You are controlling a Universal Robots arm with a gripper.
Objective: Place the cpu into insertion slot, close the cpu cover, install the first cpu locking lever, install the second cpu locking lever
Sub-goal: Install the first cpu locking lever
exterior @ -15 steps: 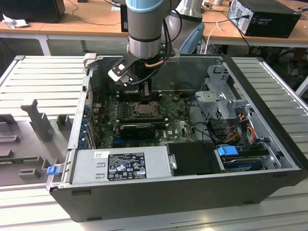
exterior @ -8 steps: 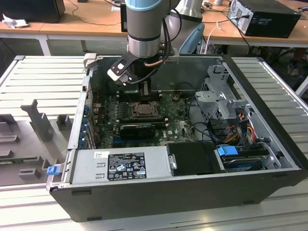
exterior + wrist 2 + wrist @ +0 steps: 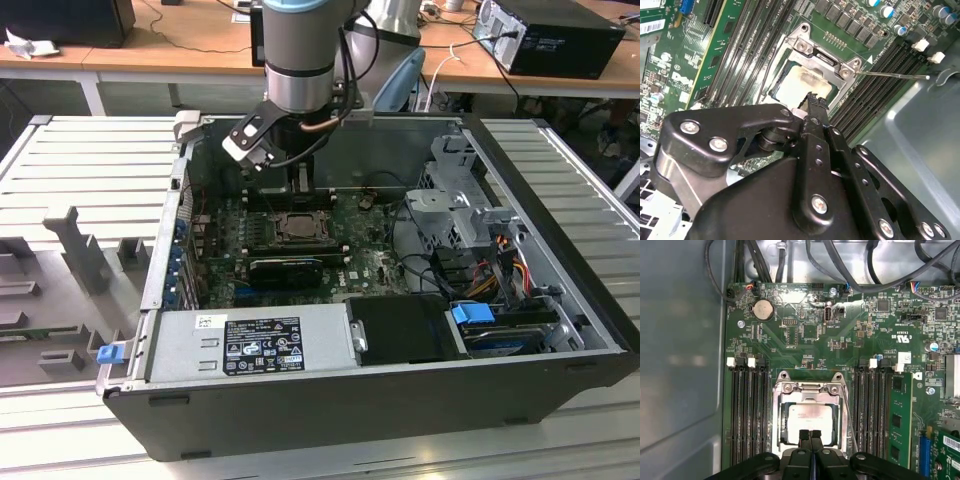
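Note:
The cpu (image 3: 807,416) lies flat in the insertion slot (image 3: 297,226) on the green board, its pale metal face showing through the cut-out. The cpu cover (image 3: 808,388) lies down over it as a silver frame, also seen in the second wrist view as the cpu cover (image 3: 816,56) around the cpu (image 3: 796,82). My gripper (image 3: 810,435) hangs just above the socket's near edge, fingers pressed together and holding nothing. A thin locking lever (image 3: 895,76) sticks out sideways from the socket corner. Another lever (image 3: 849,415) runs along the socket's side.
Black memory slots (image 3: 747,410) flank the socket on both sides, with a green memory stick (image 3: 900,415) beyond. The case wall (image 3: 680,365) stands close by. A power supply (image 3: 255,345) and drive cage (image 3: 455,215) fill the case's other parts. Cables (image 3: 840,265) hang past the board edge.

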